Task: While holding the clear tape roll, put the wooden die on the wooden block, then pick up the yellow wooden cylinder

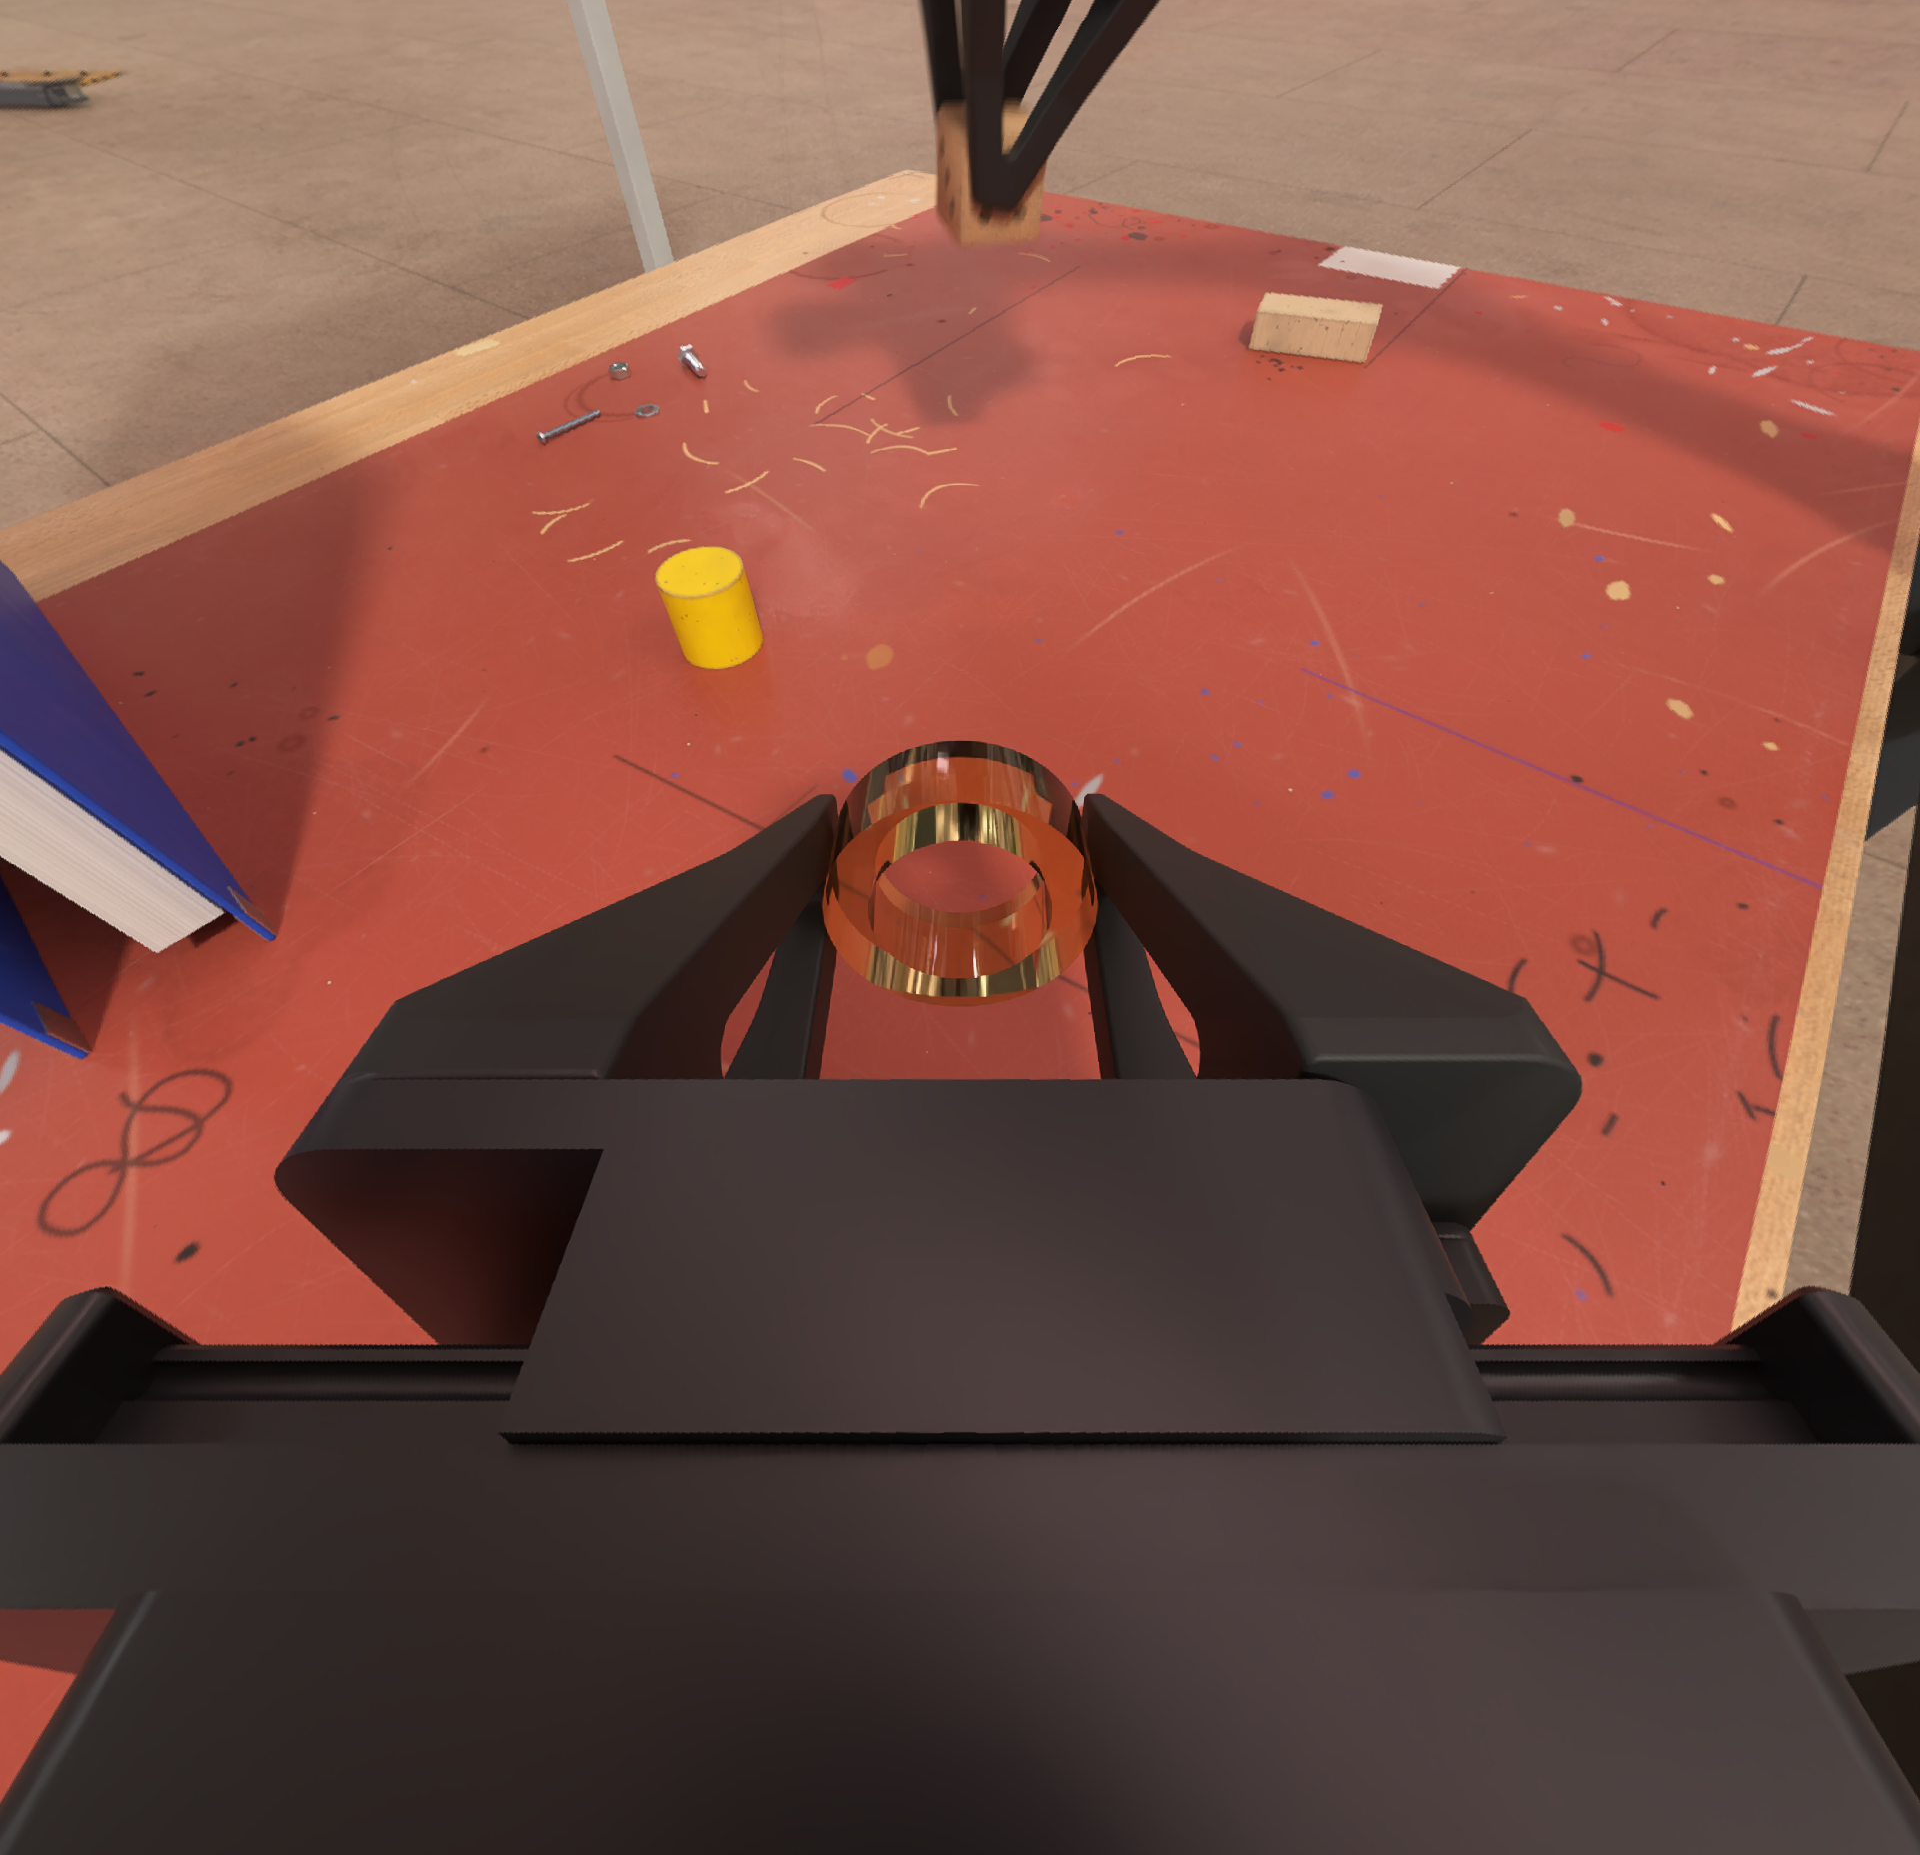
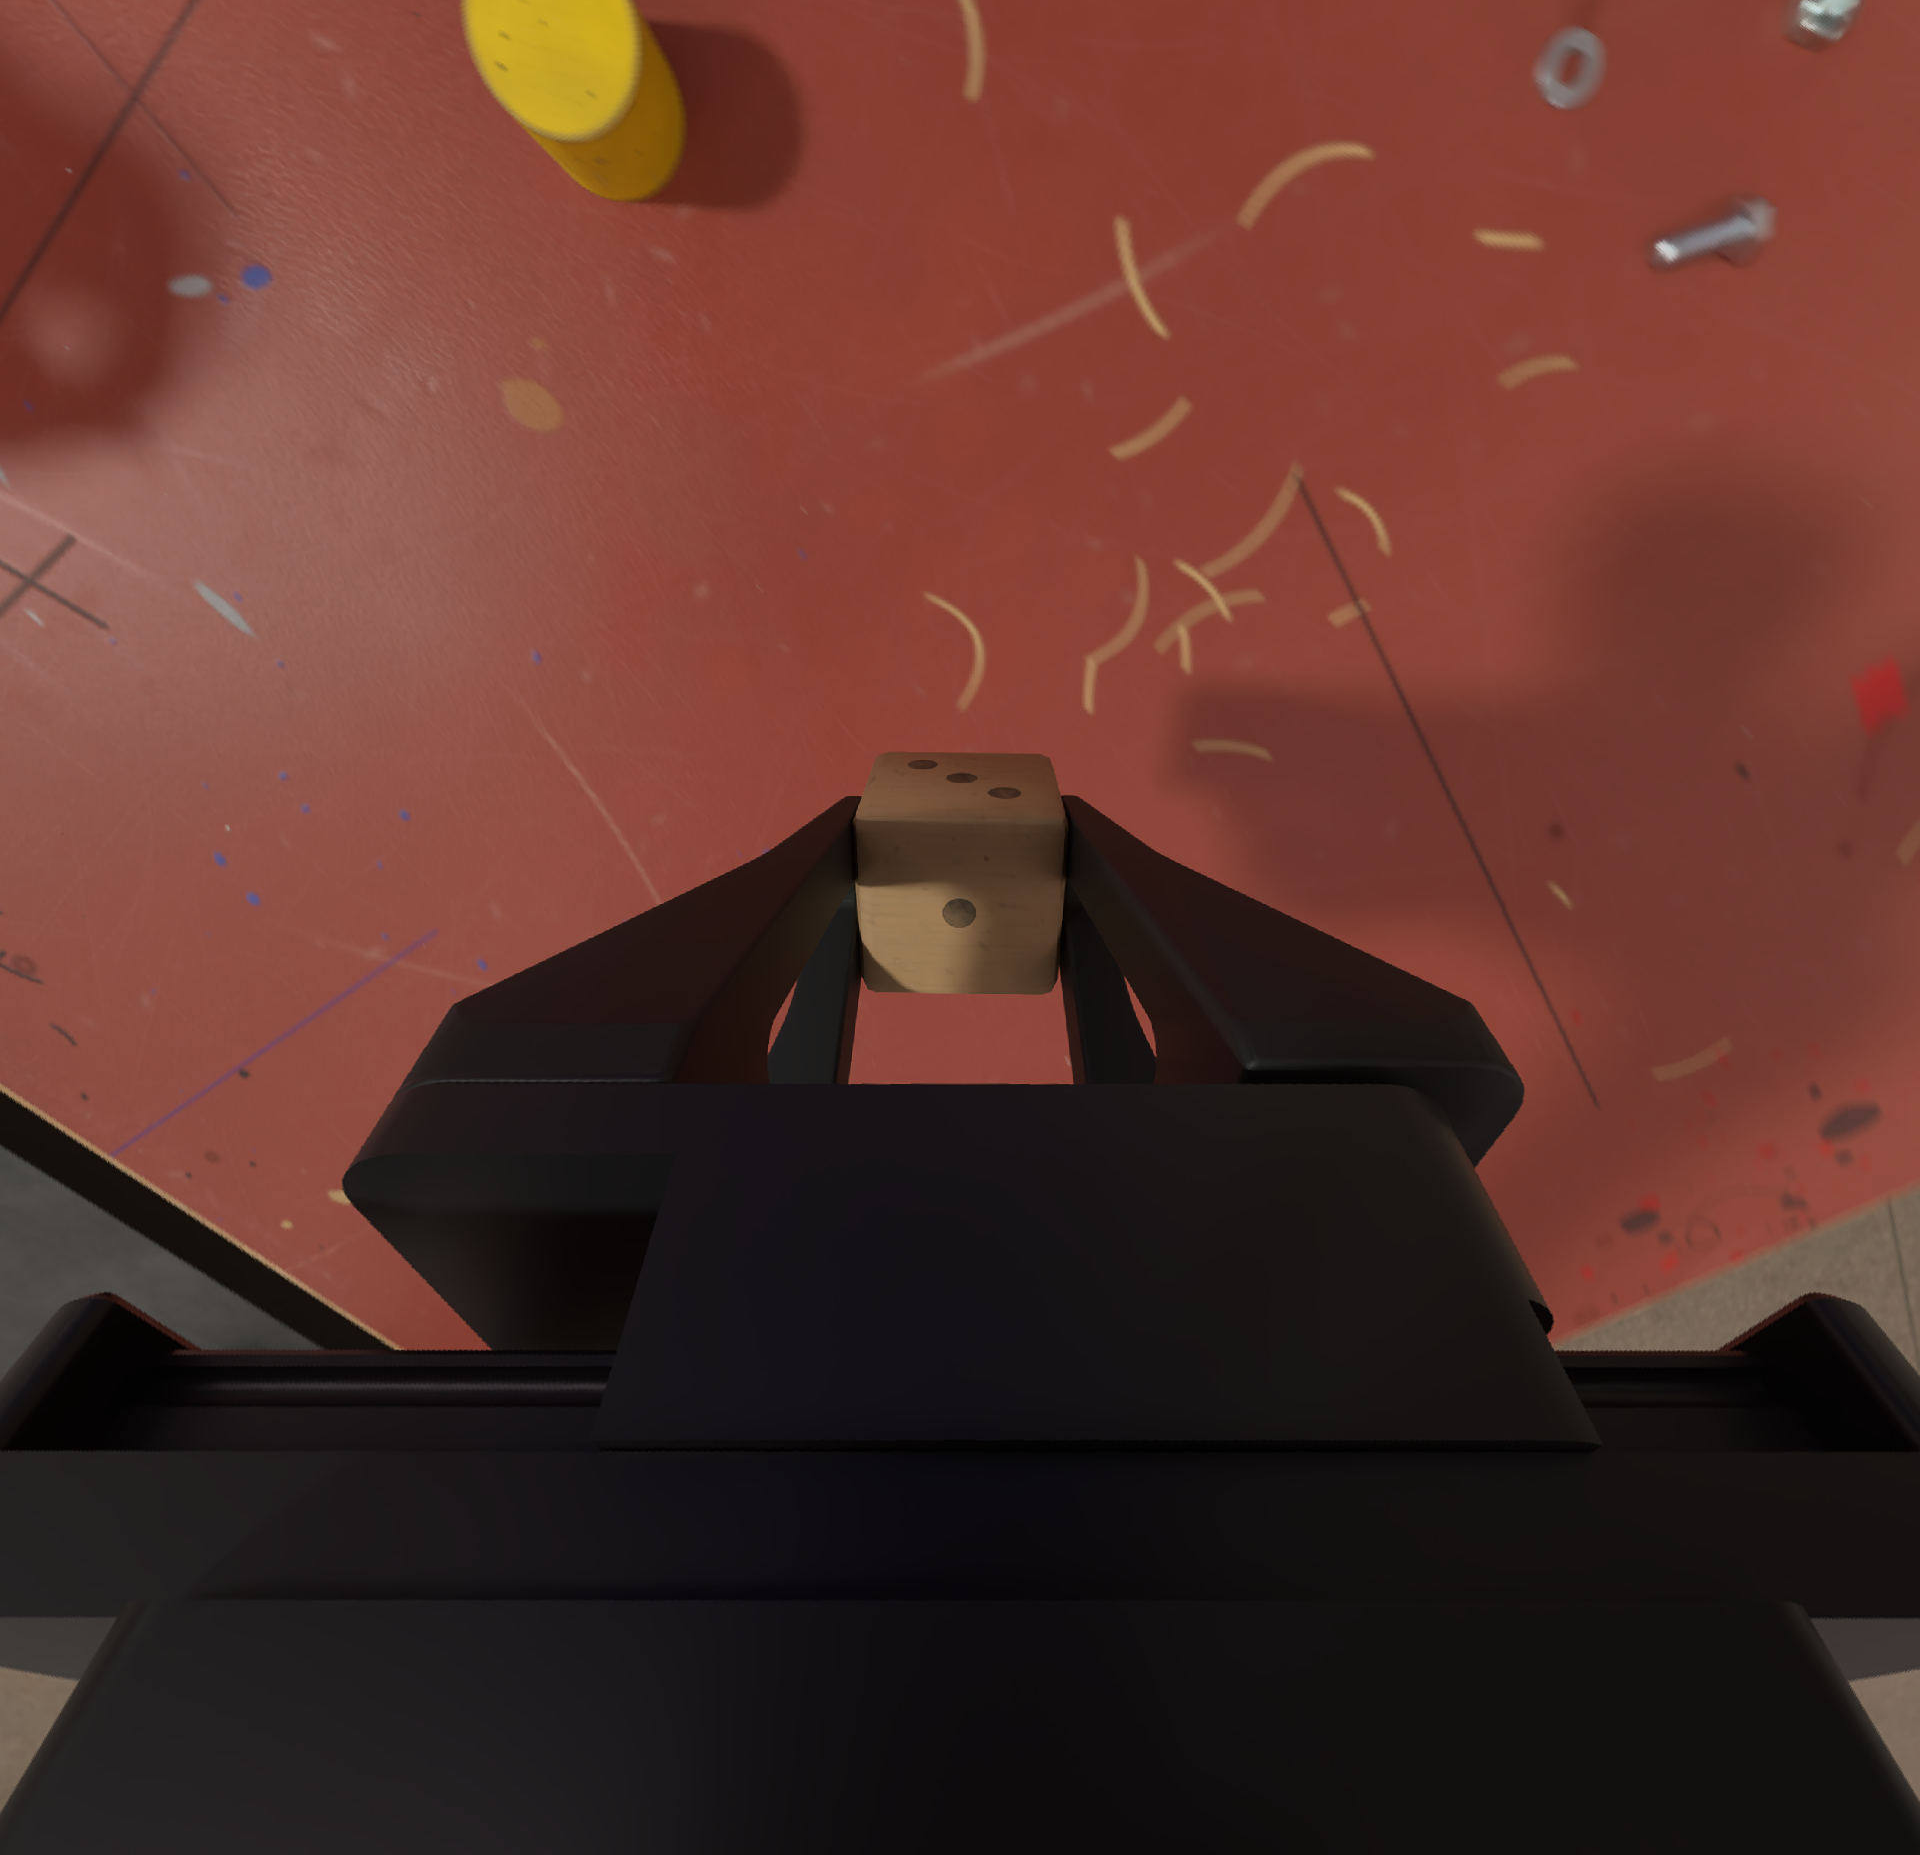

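Red desk (image 1: 1351, 766) underneath, messy w/ shavings. Left gripper (image 1: 958, 870) clamped on clear tape roll (image 1: 958, 906), lifted, parked so it's out of the way. Right gripper (image 2: 958, 870) pinching wooden die (image 2: 958, 870) midair; wooden block (image 1: 1314, 327) off to its side, not under it yet. Yellow wooden cylinder (image 1: 710, 607) upright ahead-left of left gripper, waiting.

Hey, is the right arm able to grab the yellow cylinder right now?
Probably not yet: the right gripper is shut on the wooden die. The yellow wooden cylinder itself stands upright with nothing crowding it.
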Controlling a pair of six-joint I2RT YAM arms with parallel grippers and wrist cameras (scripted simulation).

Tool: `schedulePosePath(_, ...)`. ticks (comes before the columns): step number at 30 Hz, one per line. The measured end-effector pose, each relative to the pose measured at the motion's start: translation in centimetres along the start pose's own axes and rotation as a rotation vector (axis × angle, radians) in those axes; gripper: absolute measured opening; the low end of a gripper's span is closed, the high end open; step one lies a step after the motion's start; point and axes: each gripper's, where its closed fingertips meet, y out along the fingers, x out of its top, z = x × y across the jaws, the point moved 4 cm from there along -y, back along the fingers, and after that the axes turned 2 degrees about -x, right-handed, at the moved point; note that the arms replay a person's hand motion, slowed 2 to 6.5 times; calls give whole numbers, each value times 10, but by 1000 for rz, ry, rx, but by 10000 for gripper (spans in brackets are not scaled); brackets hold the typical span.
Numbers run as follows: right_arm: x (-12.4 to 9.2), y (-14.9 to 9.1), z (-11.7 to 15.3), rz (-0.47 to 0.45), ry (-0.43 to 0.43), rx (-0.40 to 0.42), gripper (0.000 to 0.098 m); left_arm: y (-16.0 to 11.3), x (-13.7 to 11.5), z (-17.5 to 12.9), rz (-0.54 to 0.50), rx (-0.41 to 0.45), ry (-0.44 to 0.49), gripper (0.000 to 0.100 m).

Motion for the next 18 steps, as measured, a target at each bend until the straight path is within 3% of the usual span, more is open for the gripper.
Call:
schedulePosePath(5,-28,-44,-29,-10,106,-80,303,-3,-1,-1,1,8,3,386)
schedulePosePath(10,-69,-75,-55,27,259,-142,303,-6,-2,-1,4,23,4,387)
schedulePosePath(18,-143,-84,-78,116,475,-231,303,-9,-2,-2,5,37,7,387)
